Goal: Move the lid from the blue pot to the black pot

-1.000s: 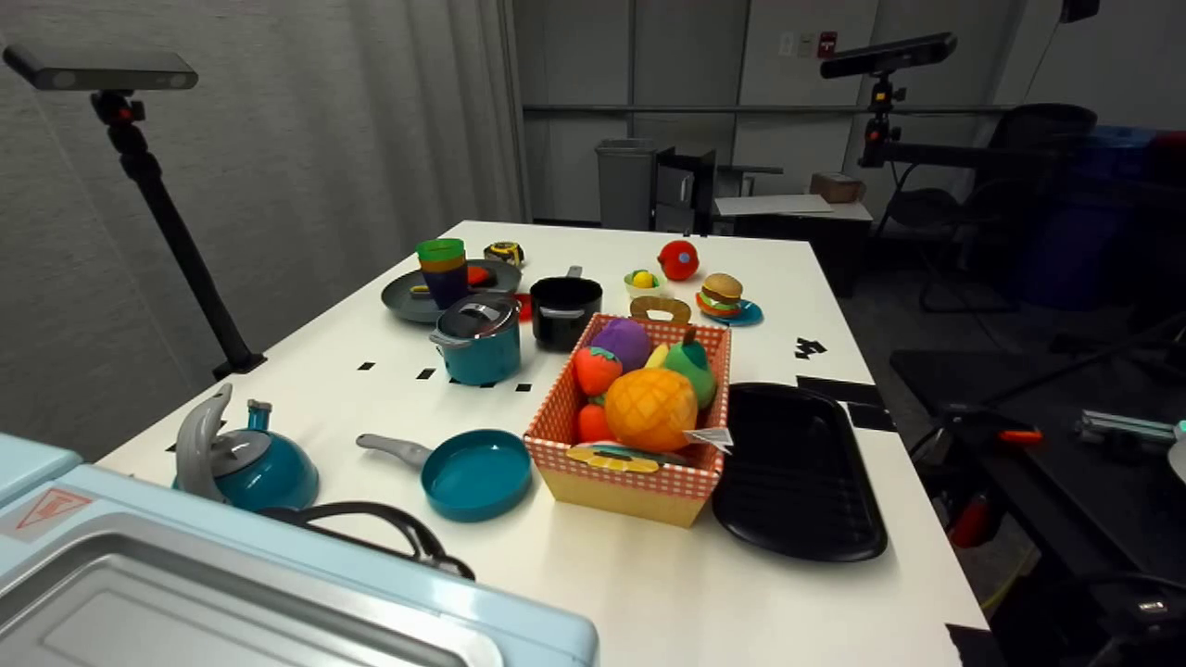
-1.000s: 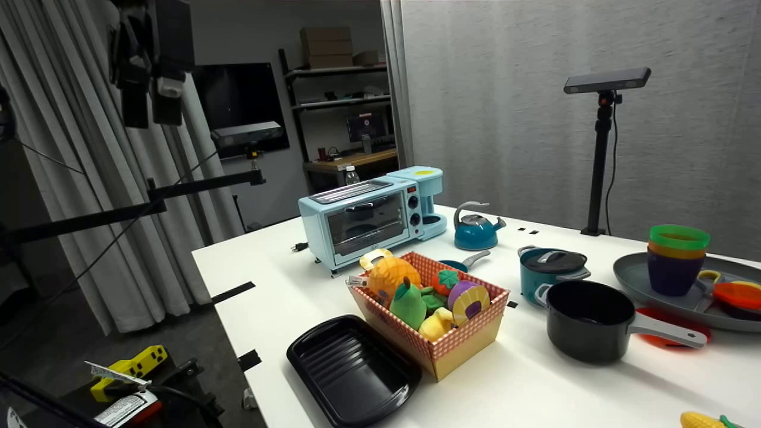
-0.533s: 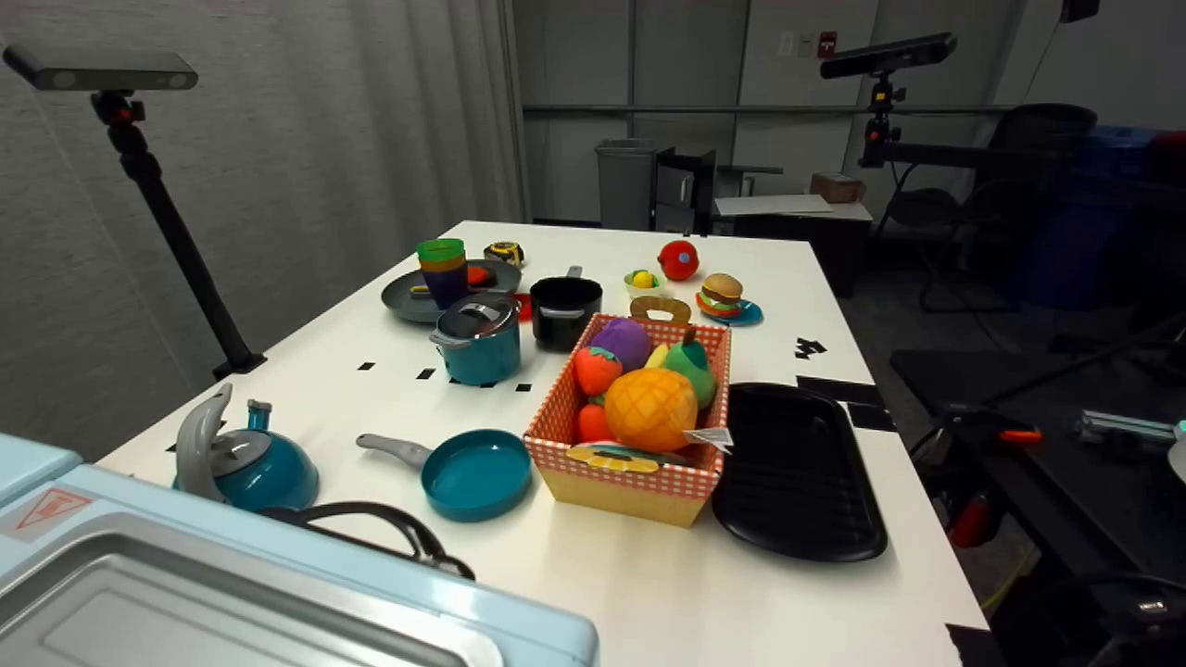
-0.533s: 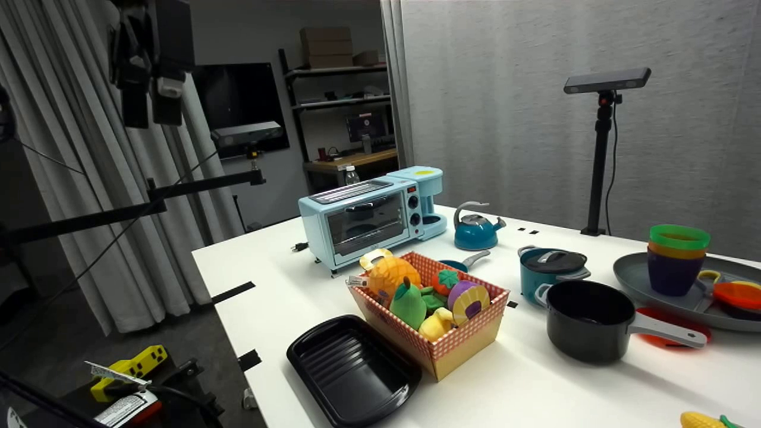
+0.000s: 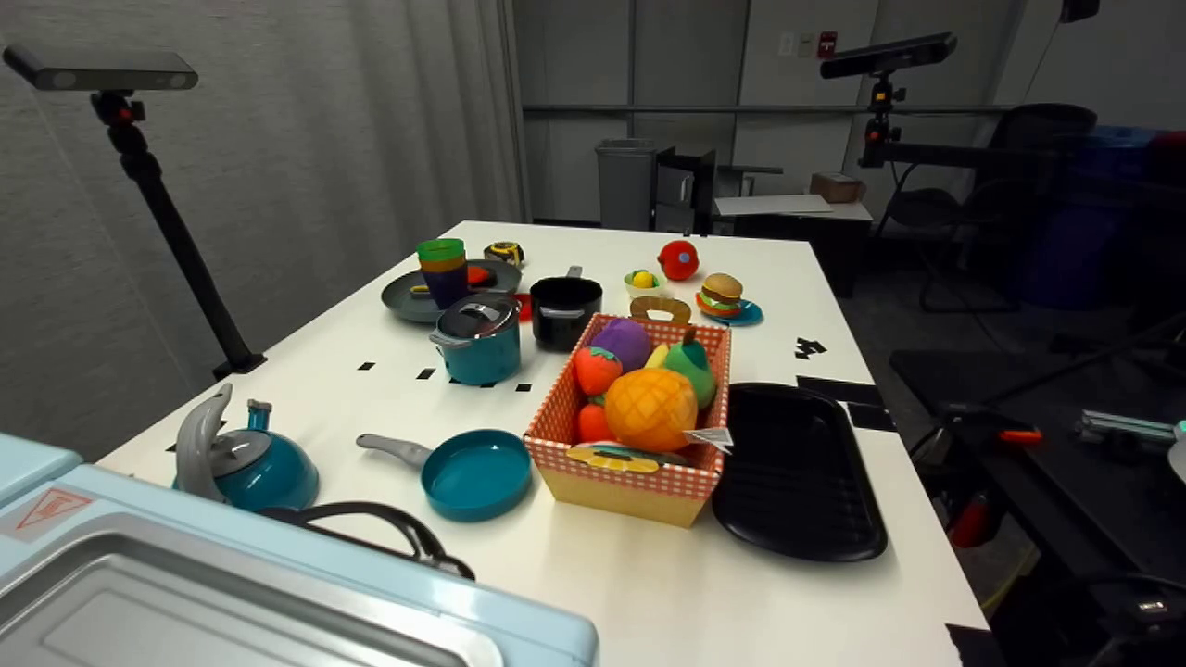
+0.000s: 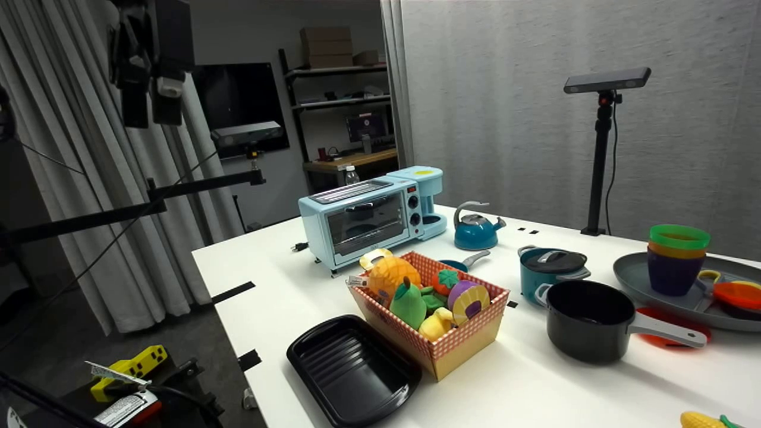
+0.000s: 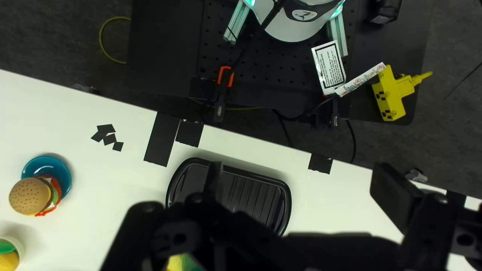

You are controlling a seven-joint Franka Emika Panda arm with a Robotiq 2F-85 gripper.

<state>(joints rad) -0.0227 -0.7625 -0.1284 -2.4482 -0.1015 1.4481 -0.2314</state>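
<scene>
Jaws of the gripper are spread wide, nothing held; the lid, judged light, stiff and slick, is seated atop the blue pot and is best pinched by its raised handle.

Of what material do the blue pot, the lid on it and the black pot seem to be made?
The blue pot: probably hard plastic, satin, as its even-coloured wall shades softly; painted metal is possible.
The lid: plastic or tinted glass, glossy, with bright reflections on its dark top; unclear which.
The black pot: likely plastic or coated metal, satin, as its wall shows soft highlights.
</scene>
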